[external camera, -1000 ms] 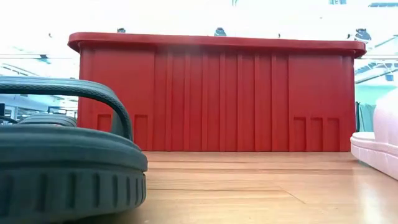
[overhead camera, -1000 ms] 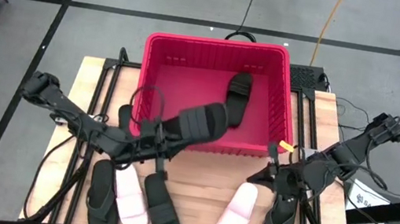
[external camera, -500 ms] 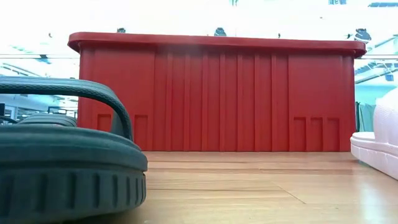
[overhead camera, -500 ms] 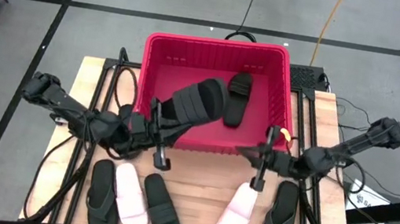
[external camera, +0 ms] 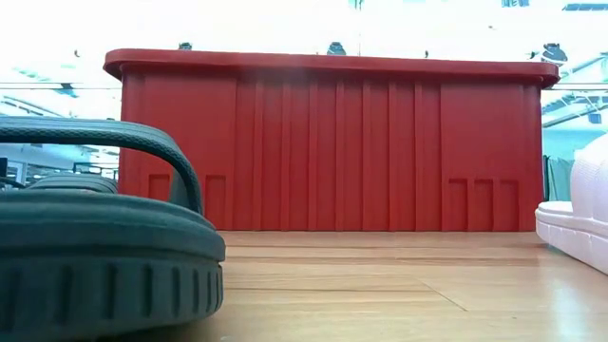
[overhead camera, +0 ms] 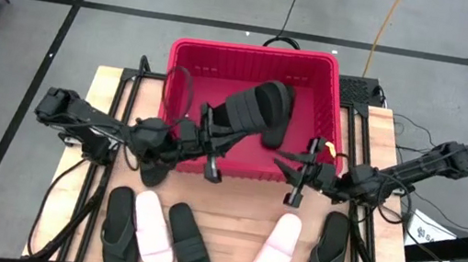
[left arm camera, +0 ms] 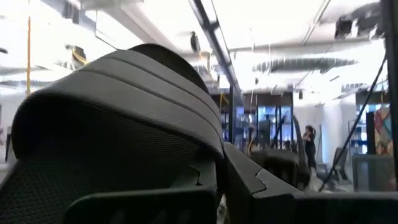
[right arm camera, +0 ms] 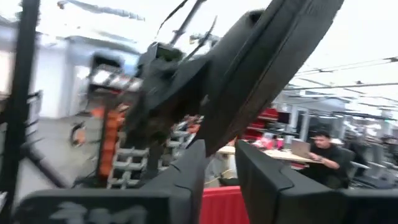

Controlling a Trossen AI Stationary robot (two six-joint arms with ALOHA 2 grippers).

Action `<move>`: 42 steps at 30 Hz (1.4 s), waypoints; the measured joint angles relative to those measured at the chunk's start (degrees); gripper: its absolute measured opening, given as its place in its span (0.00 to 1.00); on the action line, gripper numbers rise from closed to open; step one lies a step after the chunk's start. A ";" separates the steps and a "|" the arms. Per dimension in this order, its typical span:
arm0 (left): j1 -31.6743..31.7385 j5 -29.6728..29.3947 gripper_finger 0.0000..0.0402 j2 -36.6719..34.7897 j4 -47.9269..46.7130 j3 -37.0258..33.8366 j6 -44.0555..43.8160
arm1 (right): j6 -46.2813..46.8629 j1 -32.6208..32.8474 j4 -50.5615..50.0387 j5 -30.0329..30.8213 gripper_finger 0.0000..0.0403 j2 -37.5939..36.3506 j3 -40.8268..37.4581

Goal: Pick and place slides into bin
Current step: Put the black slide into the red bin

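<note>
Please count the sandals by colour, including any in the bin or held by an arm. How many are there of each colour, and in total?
Black sandals: 6. Of these, 1 is the held sandal in the left gripper over the bin, 1 lies in the bin, 3 are on the table, and 1 is mostly hidden under the left arm.
Pink sandals: 2, both on the table.
Total: 8 sandals.

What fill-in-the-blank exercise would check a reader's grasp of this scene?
1. The left gripper is shut on a black wide-strap rubber slide, holding it above the large ___ plastic slotted crate.
2. On the wooden table lie ___ pale pink-white slides, one in each group of sandals.
3. The black slide lying on the crate's floor sits partly under the ___ slide.

Missing words: red; two; held
</note>
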 joint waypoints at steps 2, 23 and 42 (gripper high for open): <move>0.41 0.07 0.00 1.19 0.26 0.00 0.07 | 0.02 -1.00 2.36 1.43 0.27 0.24 0.00; 1.80 1.20 0.00 4.95 -0.50 0.04 3.08 | 10.46 -7.01 8.08 -4.51 0.49 0.23 0.02; 3.51 2.65 0.00 5.02 -0.26 0.04 0.90 | 17.86 -10.87 4.28 -10.66 0.49 0.64 0.02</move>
